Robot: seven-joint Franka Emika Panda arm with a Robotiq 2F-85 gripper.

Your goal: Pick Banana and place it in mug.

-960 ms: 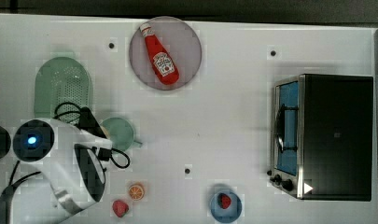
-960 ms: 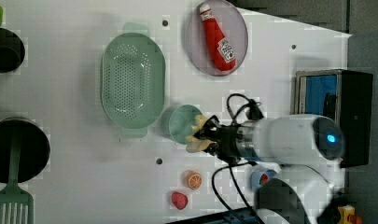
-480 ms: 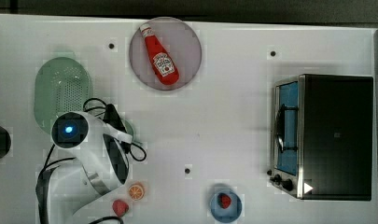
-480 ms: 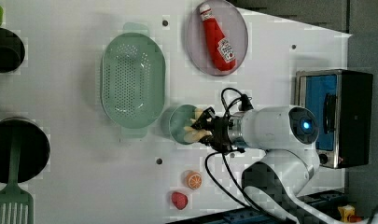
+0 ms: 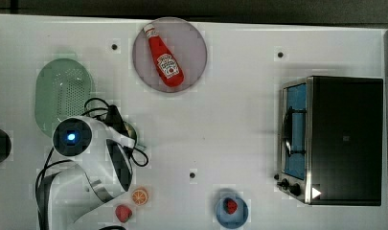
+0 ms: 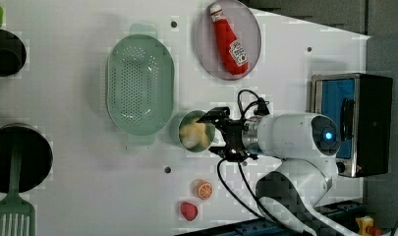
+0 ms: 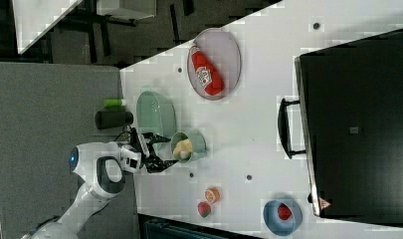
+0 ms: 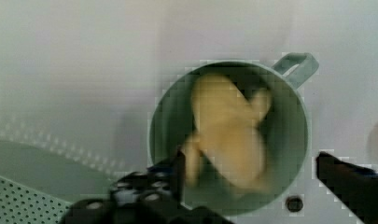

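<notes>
Top view: the white arm covers the mug (image 5: 130, 132), which peeks out just beside the green colander (image 5: 62, 93). Left view: there's the banana (image 6: 194, 135), sitting inside the mug, and the gripper (image 6: 221, 133) hovers at the rim with its fingers spread wide, holding nothing. Right view: banana in the mug, the colander touching it on the right view's left. Wrist view: yellow banana fills the cup, black fingertips (image 8: 345, 175) apart on either side.
</notes>
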